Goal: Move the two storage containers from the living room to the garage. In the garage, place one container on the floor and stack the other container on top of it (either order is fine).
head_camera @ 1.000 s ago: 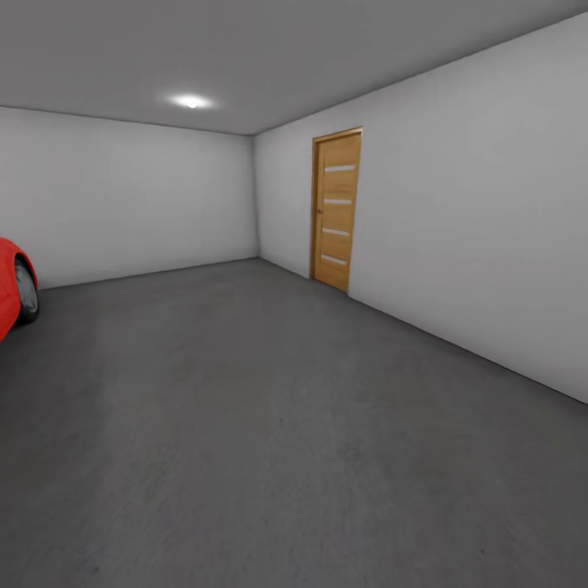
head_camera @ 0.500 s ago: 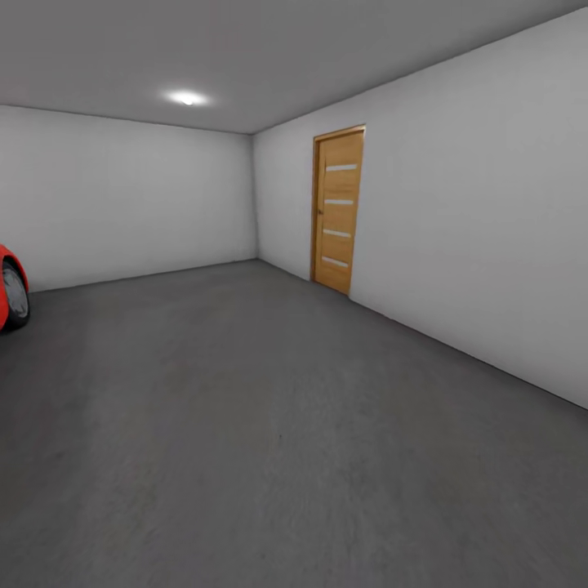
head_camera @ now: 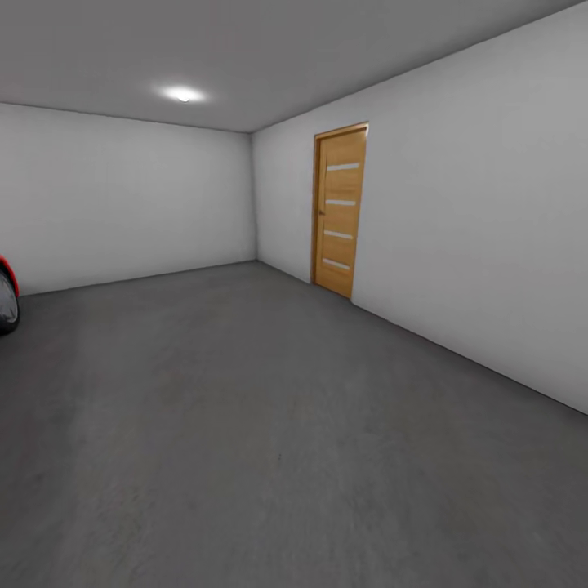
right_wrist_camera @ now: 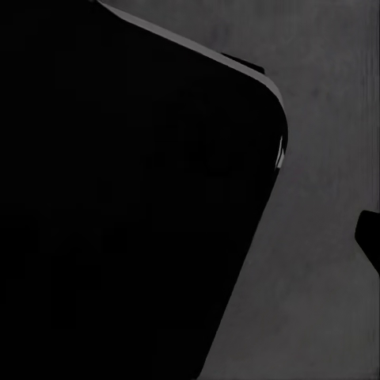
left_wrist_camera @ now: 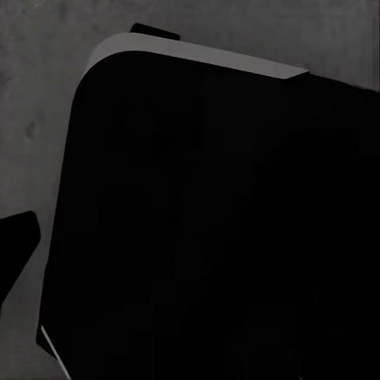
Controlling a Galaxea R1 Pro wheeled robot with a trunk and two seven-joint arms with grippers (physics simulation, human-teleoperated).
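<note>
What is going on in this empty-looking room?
The robot is in a garage, looking across a dark grey concrete floor toward a wooden door in the white wall on the right. The edge of a red car shows at the far left. Nothing is being handled. Both wrist cameras look down at the floor past a large dark shape that cannot be identified.

This is a garage. The floor (head_camera: 269, 425) is looking dark grey and rough, like concrete. The walls (head_camera: 122, 196) are showing plain white-grey, with nothing hanging on them. A wooden door (head_camera: 339, 211) with pale slats is standing shut in the wall on the right. A bit of a red car (head_camera: 6, 298) is peeking in at the left edge. One round ceiling light (head_camera: 183, 95) is glowing.
</note>
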